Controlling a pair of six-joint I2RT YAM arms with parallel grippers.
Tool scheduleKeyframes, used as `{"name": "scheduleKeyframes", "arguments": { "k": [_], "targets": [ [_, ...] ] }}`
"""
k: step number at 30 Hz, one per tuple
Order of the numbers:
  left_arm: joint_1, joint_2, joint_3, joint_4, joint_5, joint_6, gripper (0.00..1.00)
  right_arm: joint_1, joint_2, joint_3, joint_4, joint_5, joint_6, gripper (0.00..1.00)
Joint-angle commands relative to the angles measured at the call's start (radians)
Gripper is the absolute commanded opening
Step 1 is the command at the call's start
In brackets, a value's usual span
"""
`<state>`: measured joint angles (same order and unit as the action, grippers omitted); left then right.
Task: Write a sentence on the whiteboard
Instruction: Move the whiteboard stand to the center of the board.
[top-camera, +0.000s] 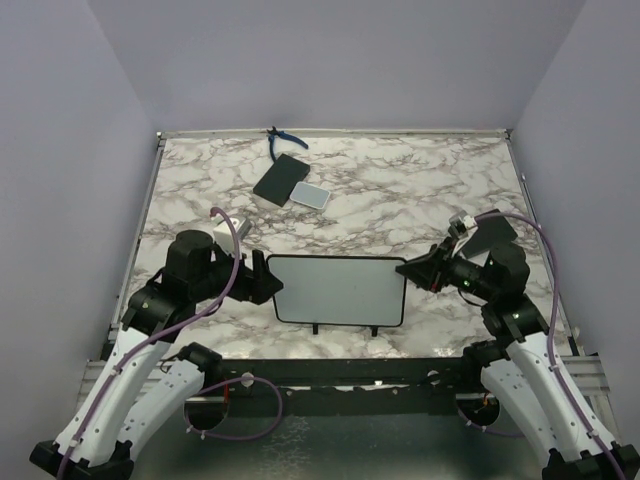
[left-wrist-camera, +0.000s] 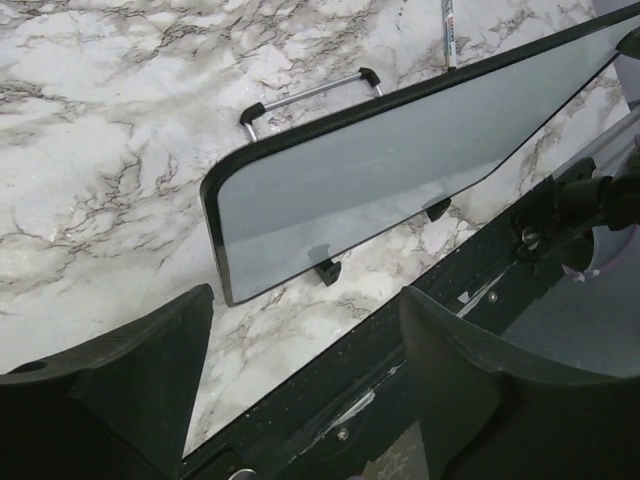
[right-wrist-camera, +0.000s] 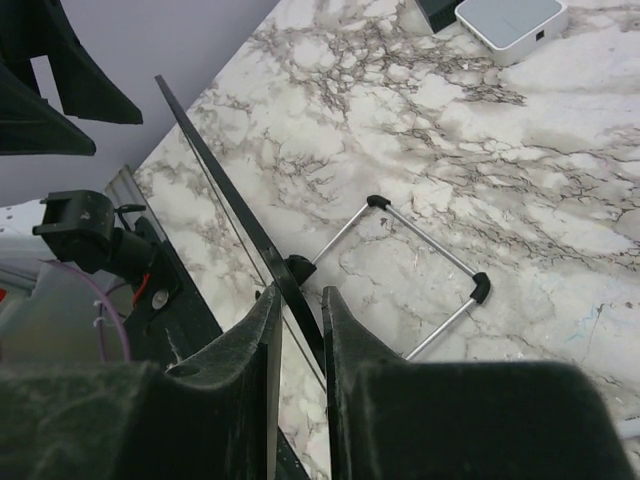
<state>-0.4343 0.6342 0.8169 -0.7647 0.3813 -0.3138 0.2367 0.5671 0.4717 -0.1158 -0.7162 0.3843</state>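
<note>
The whiteboard (top-camera: 338, 290) stands on its two little black feet (top-camera: 316, 328) at the near edge of the marble tabletop (top-camera: 400, 200), between the two arms, and appears to lean back on a wire prop (right-wrist-camera: 425, 262) behind it. Its face is white inside a thin black frame with rounded corners, and no writing shows on it in any view. The right hand (top-camera: 412, 271) is clamped on the board's right edge, the frame pinched between its fingers. The left hand (top-camera: 263, 278) is spread open just beside the left edge, apart from it. With only one edge held, the main risk is that the board pivots around that pinch or slips out of it. A push on the free side could also tip it or walk it off the near edge. Neither hand shows a marker, so writing looks some way off.
</note>
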Motion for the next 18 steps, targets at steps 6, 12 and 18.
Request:
{"name": "scheduleKeyframes", "arguments": {
  "k": [6, 12, 18],
  "targets": [
    [-0.003, -0.017, 0.018, -0.105, -0.053, -0.069, 0.83, -0.002, -0.04, -0.004, -0.09, 0.097, 0.014, 0.43],
    [-0.002, -0.047, -0.054, -0.101, -0.043, -0.127, 0.8, -0.002, -0.1, 0.006, -0.14, 0.113, 0.022, 0.76],
    [-0.003, -0.124, -0.122, -0.092, -0.074, -0.23, 0.76, -0.003, -0.147, 0.036, -0.19, 0.203, 0.027, 0.86]
  ]
}}
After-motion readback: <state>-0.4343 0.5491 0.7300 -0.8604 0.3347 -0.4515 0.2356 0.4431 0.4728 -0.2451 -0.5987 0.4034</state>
